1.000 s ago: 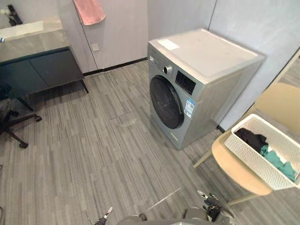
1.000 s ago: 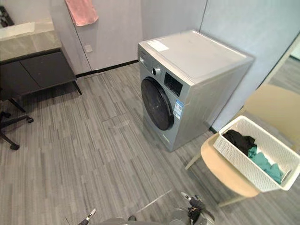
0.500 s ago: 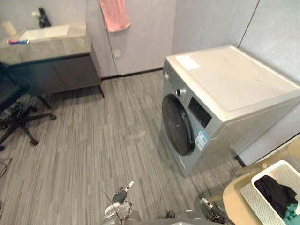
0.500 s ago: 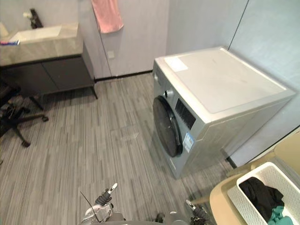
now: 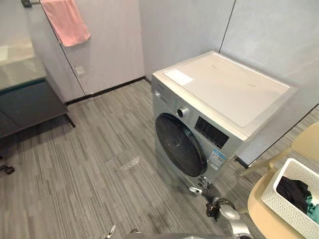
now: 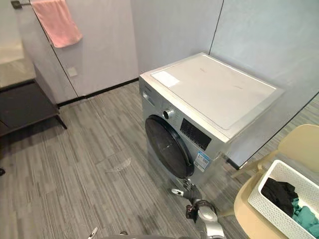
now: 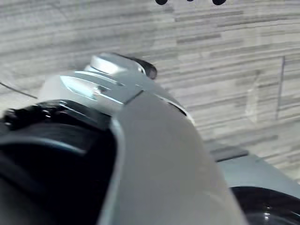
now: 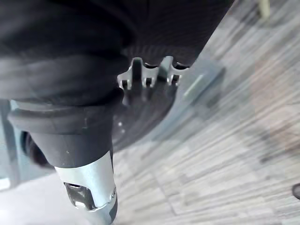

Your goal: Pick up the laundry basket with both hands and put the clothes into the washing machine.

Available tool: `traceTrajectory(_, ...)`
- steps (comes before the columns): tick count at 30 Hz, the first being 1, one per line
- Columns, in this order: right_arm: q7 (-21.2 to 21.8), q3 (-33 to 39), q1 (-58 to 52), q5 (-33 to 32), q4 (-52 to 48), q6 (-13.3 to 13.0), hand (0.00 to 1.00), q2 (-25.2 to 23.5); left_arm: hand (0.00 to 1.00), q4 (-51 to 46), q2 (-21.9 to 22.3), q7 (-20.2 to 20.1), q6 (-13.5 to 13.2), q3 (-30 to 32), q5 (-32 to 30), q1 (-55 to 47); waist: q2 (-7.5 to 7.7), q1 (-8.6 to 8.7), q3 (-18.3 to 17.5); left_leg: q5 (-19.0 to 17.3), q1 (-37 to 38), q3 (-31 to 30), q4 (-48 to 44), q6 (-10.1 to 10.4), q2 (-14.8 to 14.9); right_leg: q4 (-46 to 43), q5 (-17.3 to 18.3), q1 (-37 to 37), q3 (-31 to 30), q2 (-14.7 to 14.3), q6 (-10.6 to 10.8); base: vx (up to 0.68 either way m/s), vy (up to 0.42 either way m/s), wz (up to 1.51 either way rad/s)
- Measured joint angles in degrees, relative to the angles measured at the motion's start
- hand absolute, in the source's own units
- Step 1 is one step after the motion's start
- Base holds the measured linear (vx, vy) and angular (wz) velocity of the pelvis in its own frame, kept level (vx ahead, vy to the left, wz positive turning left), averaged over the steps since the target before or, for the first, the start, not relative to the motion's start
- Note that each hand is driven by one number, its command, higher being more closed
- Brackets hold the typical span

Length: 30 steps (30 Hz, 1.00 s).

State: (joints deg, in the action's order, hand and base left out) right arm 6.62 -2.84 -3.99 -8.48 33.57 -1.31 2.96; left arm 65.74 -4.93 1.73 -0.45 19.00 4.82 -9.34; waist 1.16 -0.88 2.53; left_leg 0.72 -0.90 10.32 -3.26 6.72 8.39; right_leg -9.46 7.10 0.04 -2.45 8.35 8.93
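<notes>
A silver washing machine (image 5: pixel 219 94) stands in the middle of the room, its round dark door (image 5: pixel 180 145) closed. At the lower right a white laundry basket (image 6: pixel 269 205) rests on a beige chair (image 5: pixel 264 214), with black clothes (image 5: pixel 293 190) and a teal garment (image 6: pixel 305 217) in it. My right hand (image 5: pixel 219 208) hangs low in front of the machine, left of the chair, fingers (image 8: pixel 145 75) relaxed and holding nothing. One straight finger of my left hand (image 5: pixel 110 231) pokes up at the bottom edge, far from the basket.
A dark vanity cabinet (image 5: pixel 27 104) under a countertop stands at the left wall, with a pink towel (image 5: pixel 67 20) hanging above it. Grey plank floor (image 5: pixel 89 169) stretches between the cabinet and the machine. Grey walls close in behind the machine.
The camera has swung, so the whole scene has shifted. My right hand now sits higher, before the machine's front. My left hand has moved level and is at the bottom edge.
</notes>
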Motion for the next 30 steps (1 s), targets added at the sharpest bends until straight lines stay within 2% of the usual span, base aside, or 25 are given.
traceTrajectory(3,1.09,-2.58,0.62,2.05,-2.84,-0.2,0.0,1.23,0.0,-0.87,-0.66,0.68,-0.03,-4.52,-1.36,1.5,0.34,-0.12,-0.08,1.22,1.28,0.98,3.75,-1.73,-3.22,3.23,-1.91,0.8,-0.64,2.67,0.89,0.05,0.152,-0.08)
traceTrajectory(5,1.0,-4.09,2.15,2.53,-4.6,-0.24,0.0,2.36,0.0,-2.34,-0.98,1.12,-0.16,-6.75,-1.5,2.48,-0.14,-0.04,0.63,1.96,0.91,0.75,4.83,-2.28,-4.12,3.67,-2.49,0.51,-0.37,3.14,1.37,0.02,0.06,0.04)
traceTrajectory(7,0.73,-4.1,5.18,2.62,-6.31,-0.39,0.0,3.36,0.0,-3.8,-0.92,1.35,-0.73,-8.88,-1.39,5.15,-0.13,-0.04,2.15,2.74,-0.53,0.09,4.95,-2.44,-4.29,3.67,-2.87,-0.48,0.34,3.33,1.86,-0.05,-0.004,0.24)
traceTrajectory(10,-1.34,-4.35,13.91,2.07,-8.05,-0.77,0.0,6.33,0.0,-7.21,0.06,2.13,-2.51,-12.85,-0.76,9.86,0.5,-0.07,6.36,4.5,-4.49,-2.61,4.31,-2.72,-4.0,3.55,-4.17,-2.43,2.91,2.93,1.77,-0.1,-0.022,0.4)
traceTrajectory(13,-2.87,-4.34,20.59,1.6,-7.97,-1.1,0.0,7.04,0.0,-8.16,0.24,2.15,-2.61,-14.61,-0.23,10.89,1.6,-0.37,9.68,5.71,-5.82,-3.65,4.27,-2.68,-3.61,2.73,-4.54,-3.41,4.03,2.52,1.75,-0.1,0.001,0.24)
traceTrajectory(15,-3.41,-4.15,24.89,1.34,-7.05,-1.25,0.0,7.73,0.0,-9.03,-0.13,2.38,-2.59,-14.67,0.2,11.6,1.61,-0.69,11.73,6.02,-6.62,-4.22,4.15,-2.64,-3.34,1.79,-4.53,-4.38,4.17,2.48,1.74,-0.1,0.001,0.12)
traceTrajectory(17,-5.64,-2.97,31.04,1.27,-4.04,-1.3,0.0,10.04,0.0,-9.15,-0.1,3.1,-2.65,-14.87,0.67,13.26,0.88,-1.58,14.69,6.13,-8.45,-5.16,2.86,-2.73,-3.36,0.14,-4.52,-6.05,4.18,2.6,1.72,-0.14,0.022,0.12)
traceTrajectory(20,-9.31,1.27,39.19,1.38,-1.06,-1.19,0.0,12.84,0.0,-10.0,-0.55,4.87,-2.69,-14.7,1.74,13.77,0.12,-1.73,18.1,7.04,-11.05,-5.74,2.38,-2.85,-3.38,-1.7,-4.51,-8.78,4.52,2.62,1.7,-0.15,0.036,0.13)
traceTrajectory(22,-12.55,4.39,48.07,2.11,4.45,-1.01,0.0,16.96,0.0,-11.7,-0.92,5.8,-2.8,-14.36,2.95,13.93,-0.59,-1.93,21.39,8.13,-12.5,-5.92,2.4,-2.86,-3.35,-3.2,-4.61,-10.78,4.49,2.54,1.57,-0.12,0.016,0.06)
traceTrajectory(24,-13.79,5.25,51.8,2.96,7.26,-0.63,0.0,19.28,0.0,-11.84,-0.97,6.24,-3.25,-14.37,3.7,14.27,-1.31,-2.82,22.36,8.7,-13.61,-6.14,2.41,-2.89,-3.28,-3.69,-4.82,-12.11,4.54,2.43,1.26,-0.1,-0.001,0.01)
traceTrajectory(26,-16.03,5.15,54.57,6.55,9.19,-1.48,0.0,19.21,0.0,-11.83,-0.97,7.3,-3.85,-14.58,4.9,14.78,-2.06,-3.15,22.76,9.45,-15.39,-6.81,2.45,-2.84,-3.05,-4.17,-5.18,-14.0,4.74,2.14,0.78,-0.07,-0.027,0.03)
traceTrajectory(30,-18.88,7.84,60.53,9.15,15.6,-0.72,0.0,19.44,0.0,-11.64,-0.76,7.96,-4.6,-16.42,5.91,16.29,-3.84,-3.63,23.71,10.96,-17.54,-8.65,3.42,-2.72,-3.05,-5.37,-5.08,-16.07,6.25,2.05,0.61,-0.07,-0.032,0.22)
